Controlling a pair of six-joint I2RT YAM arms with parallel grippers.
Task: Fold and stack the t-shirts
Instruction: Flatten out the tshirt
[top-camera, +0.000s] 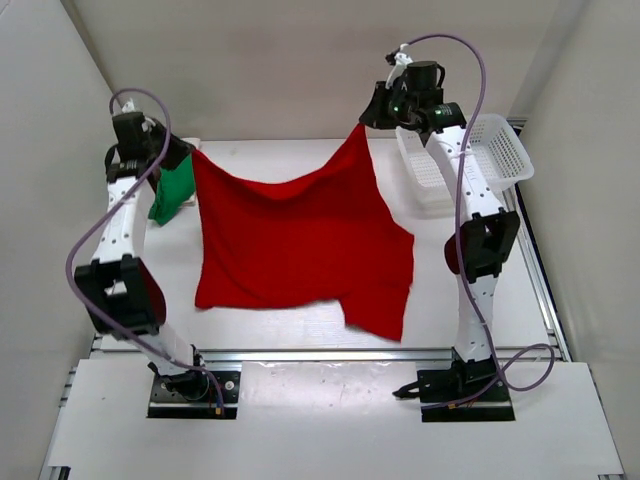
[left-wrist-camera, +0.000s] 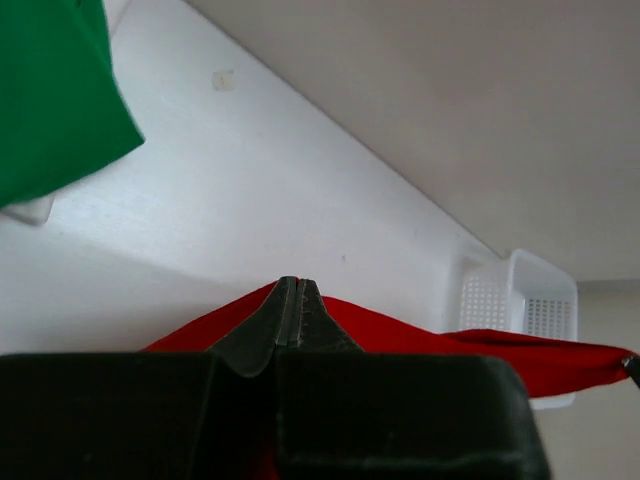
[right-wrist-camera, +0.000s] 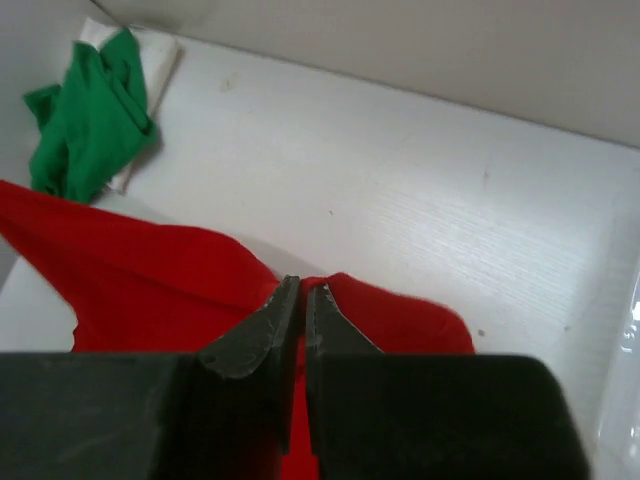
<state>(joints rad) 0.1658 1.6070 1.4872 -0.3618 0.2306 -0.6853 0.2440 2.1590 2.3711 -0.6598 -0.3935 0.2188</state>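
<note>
White surface (top-camera: 270, 328) carries the red t-shirt (top-camera: 300, 245), its long axis stretched left to right between the arms. The left claw (left-wrist-camera: 297, 285) and right claw (right-wrist-camera: 303, 288) each pinch a far corner, and the rest drapes toward the arm bases.

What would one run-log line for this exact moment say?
left gripper: shut on red t-shirt | right gripper: shut on red t-shirt | red t-shirt: held up, spread between both | green t-shirt: bunched beside left gripper
</note>
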